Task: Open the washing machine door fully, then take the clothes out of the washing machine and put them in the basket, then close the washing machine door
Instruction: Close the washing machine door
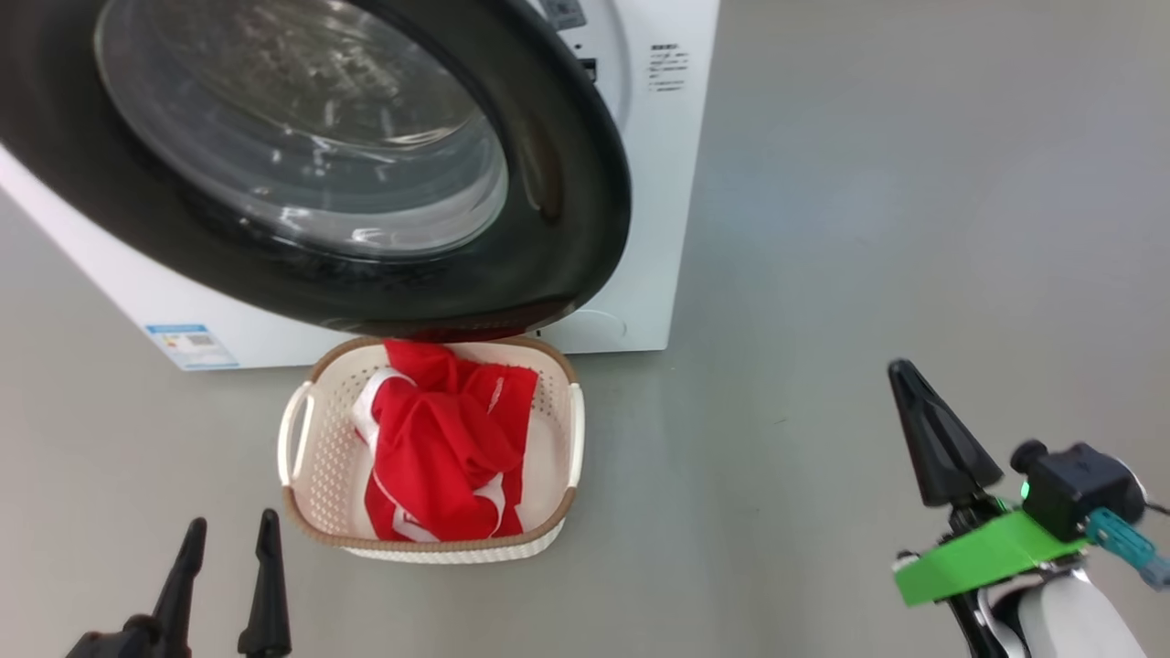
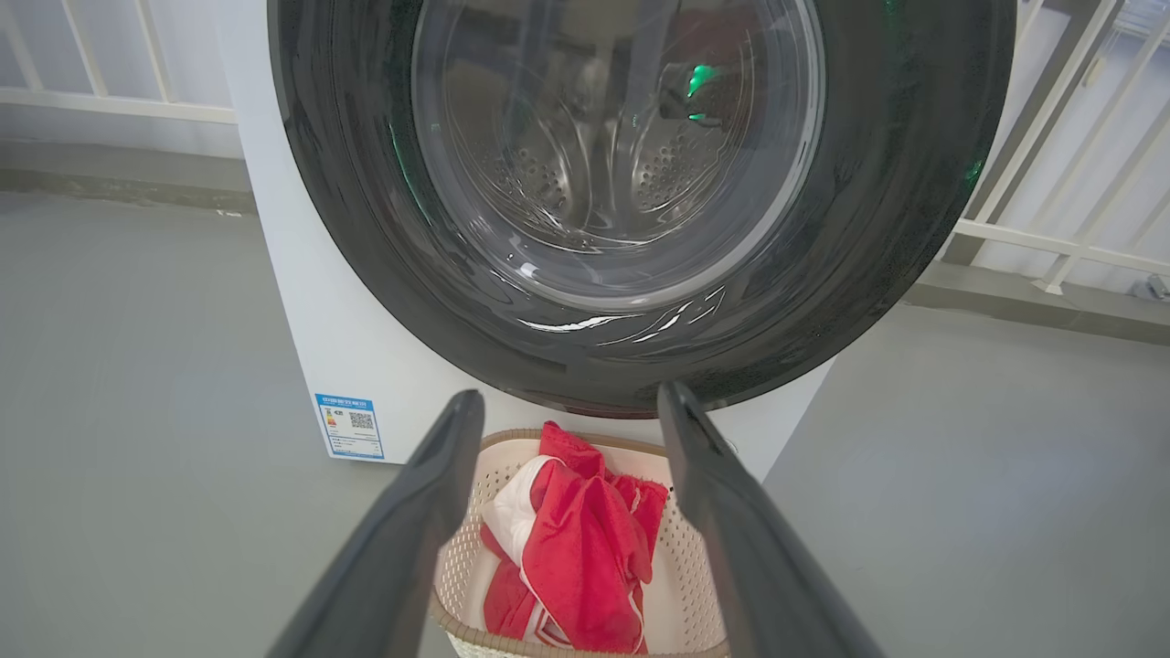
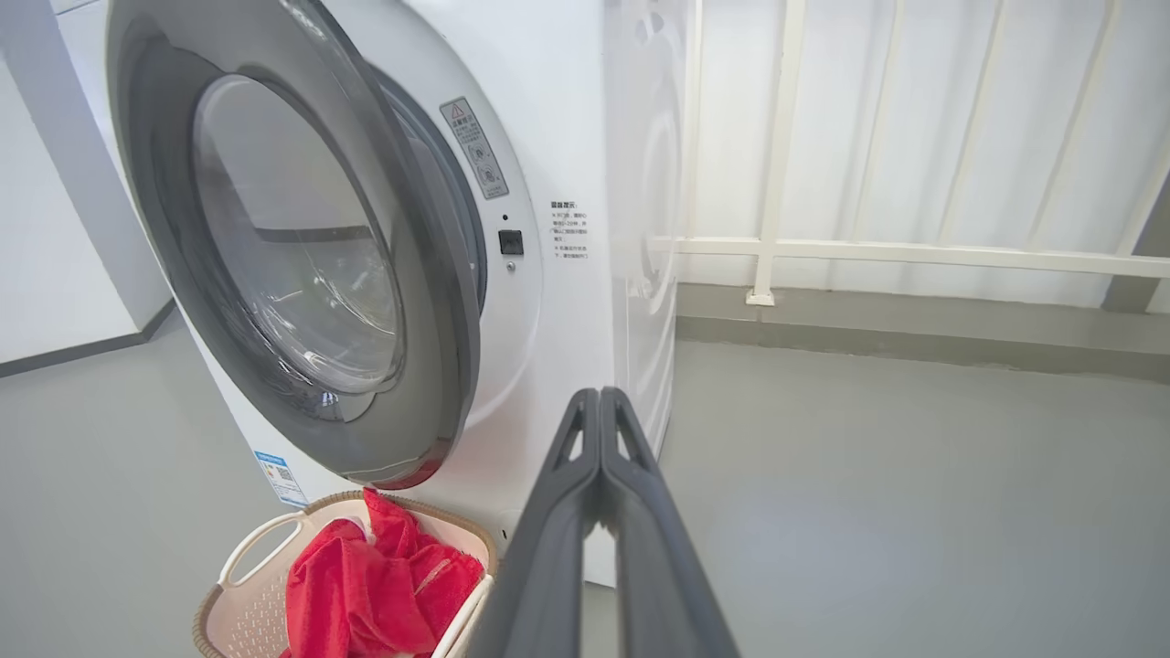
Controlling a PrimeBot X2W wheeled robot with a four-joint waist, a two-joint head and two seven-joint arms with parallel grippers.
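Clothes are all in the basket now, a red and white heap. The basket sits on the floor tight against the front of the washing machine, right under the drum mouth, which I guess is so stuff only has a short drop.

The washing machine door hangs swung out over the basket's far rim, with its free edge on the right. So closing it looks like the only job left.

The right gripper is clenched tight with both fingers pressed together and nothing in between. It hovers off to the near right, well clear of the door. My read is that one stiff point is handy for shoving the black rim home.

The left gripper is spread wide and empty, parked just near-left of the basket, touching nothing.
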